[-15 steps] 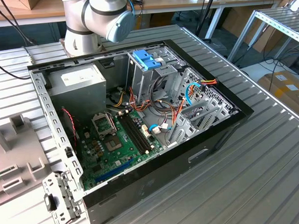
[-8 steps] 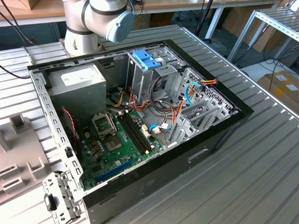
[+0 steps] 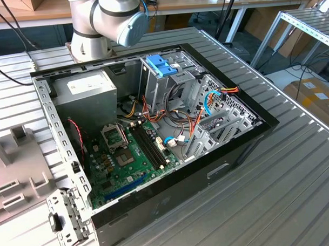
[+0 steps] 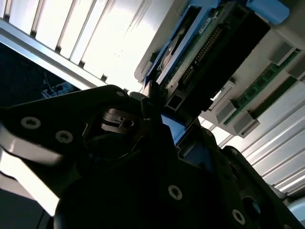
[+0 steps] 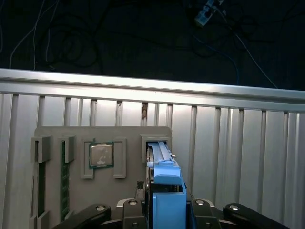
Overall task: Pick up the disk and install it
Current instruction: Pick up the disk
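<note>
So the disk point(image 5: 166, 183) is standing up on its edge. In the first wrist view you mostly get its blue plastic carrier end-on, about mid-frame, with the thin silver body running away into a slot of the grey holder plate point(image 5: 128, 136). The second wrist view catches the disk point(image 4: 195, 62) tilted, showing green circuit board, a dark connector row and a blue rail along one side.
</note>
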`<state>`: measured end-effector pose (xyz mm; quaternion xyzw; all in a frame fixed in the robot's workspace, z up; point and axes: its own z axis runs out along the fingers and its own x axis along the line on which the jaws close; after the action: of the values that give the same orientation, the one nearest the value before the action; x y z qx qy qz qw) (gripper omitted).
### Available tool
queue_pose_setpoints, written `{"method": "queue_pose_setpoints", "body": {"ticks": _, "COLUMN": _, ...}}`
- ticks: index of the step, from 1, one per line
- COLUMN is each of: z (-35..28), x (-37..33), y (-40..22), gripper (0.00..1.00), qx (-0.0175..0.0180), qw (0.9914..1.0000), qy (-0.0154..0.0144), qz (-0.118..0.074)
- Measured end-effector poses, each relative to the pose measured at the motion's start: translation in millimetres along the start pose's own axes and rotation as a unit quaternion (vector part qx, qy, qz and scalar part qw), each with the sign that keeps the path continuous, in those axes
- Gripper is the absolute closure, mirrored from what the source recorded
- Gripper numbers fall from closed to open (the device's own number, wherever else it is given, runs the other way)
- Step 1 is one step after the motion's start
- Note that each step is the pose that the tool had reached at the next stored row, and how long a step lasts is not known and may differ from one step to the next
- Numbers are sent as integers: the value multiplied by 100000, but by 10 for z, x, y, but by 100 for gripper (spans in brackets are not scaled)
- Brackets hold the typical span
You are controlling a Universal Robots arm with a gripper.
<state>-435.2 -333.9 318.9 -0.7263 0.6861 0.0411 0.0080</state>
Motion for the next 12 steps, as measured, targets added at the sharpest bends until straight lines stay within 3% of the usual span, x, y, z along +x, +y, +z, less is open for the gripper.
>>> {"method": "queue_pose_setpoints", "body": {"ticks": 1, "z": -56, "x": -4, "y": 3, "gripper": 63, "qx": 13, "qw": 100000, "qy": -235, "qz": -9}}
{"method": "queue_pose_setpoints", "body": {"ticks": 2, "z": -215, "x": -15, "y": 10, "gripper": 63, "qx": 37, "qw": 99998, "qy": -678, "qz": -32}}
{"method": "queue_pose_setpoints", "body": {"ticks": 3, "z": -310, "x": -39, "y": 13, "gripper": 63, "qx": 45, "qw": 99997, "qy": -767, "qz": -37}}
{"method": "queue_pose_setpoints", "body": {"ticks": 4, "z": -364, "x": -43, "y": 15, "gripper": 63, "qx": 44, "qw": 99997, "qy": -783, "qz": -38}}
{"method": "queue_pose_setpoints", "body": {"ticks": 12, "z": -502, "x": -53, "y": 21, "gripper": 63, "qx": 53, "qw": 99996, "qy": -899, "qz": -45}}
